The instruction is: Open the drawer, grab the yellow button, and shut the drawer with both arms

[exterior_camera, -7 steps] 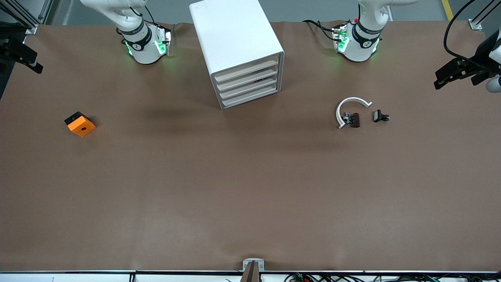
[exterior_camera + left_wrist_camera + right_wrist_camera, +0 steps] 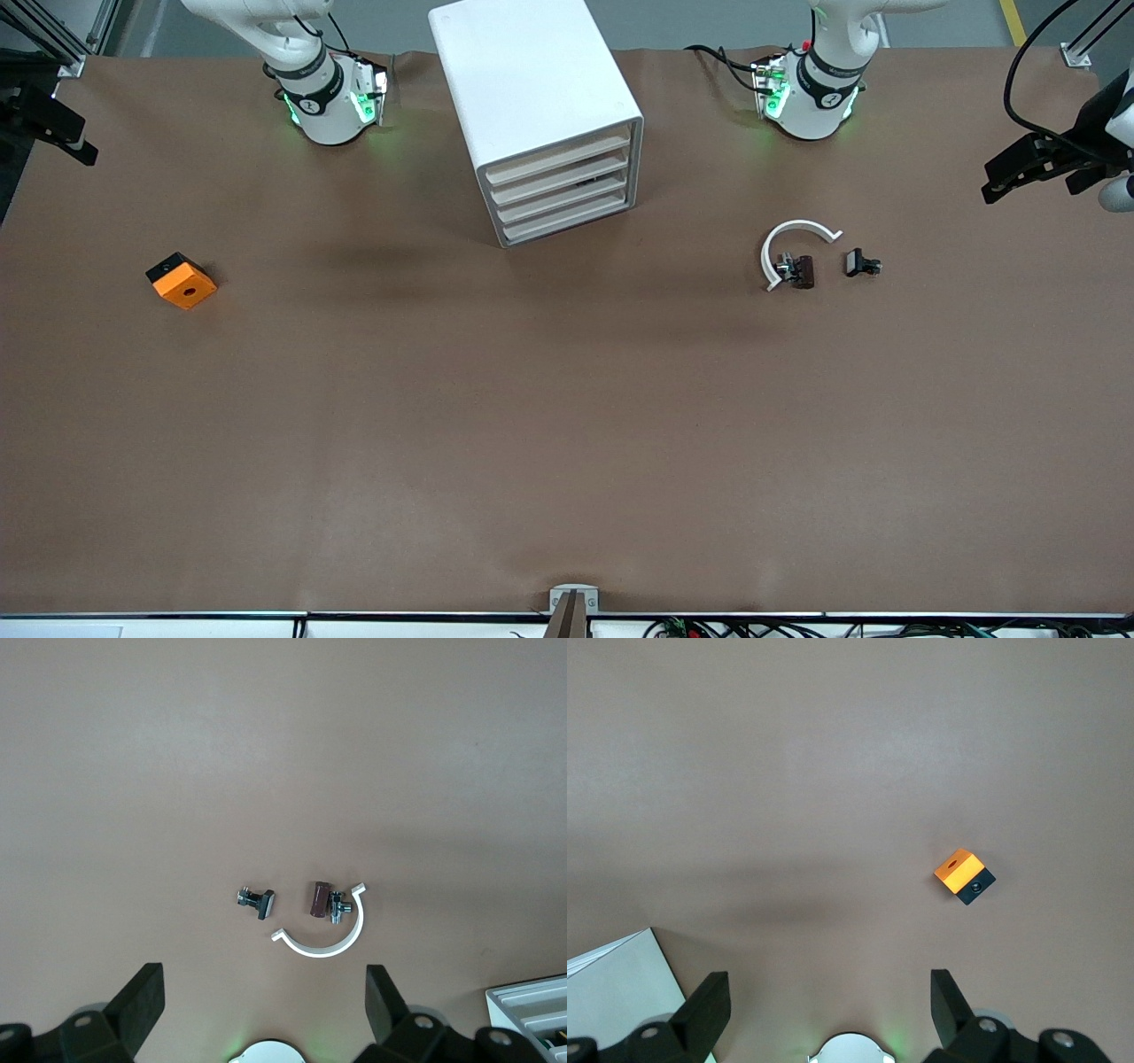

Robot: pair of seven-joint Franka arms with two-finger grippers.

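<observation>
**Both arms held high, all four drawers shut**

The white cabinet (image 2: pixel 536 106) stands on the brown worktop (image 2: pixel 567 425) between the two arm bases, and serves as the landmark here. All four cream-fronted drawers (image 2: pixel 560 190) sit flush in its face, none pulled out. The button is not visible in any view.

Toward the right arm's end of the worktop from the cabinet, and nearer the front camera, lies an orange block (image 2: pixel 182 280) with a round hole. Toward the left arm's end lie a white curved clamp (image 2: pixel 791 244), a small brown part (image 2: pixel 803 271) touching it, and a black clip (image 2: pixel 859 263) just beside.

The left hand (image 2: pixel 261 1010) hangs high over the clamp pieces, fingers spread wide, holding nothing. The right hand (image 2: pixel 824 1005) hangs high over bare worktop between cabinet and block, likewise spread and empty.
</observation>
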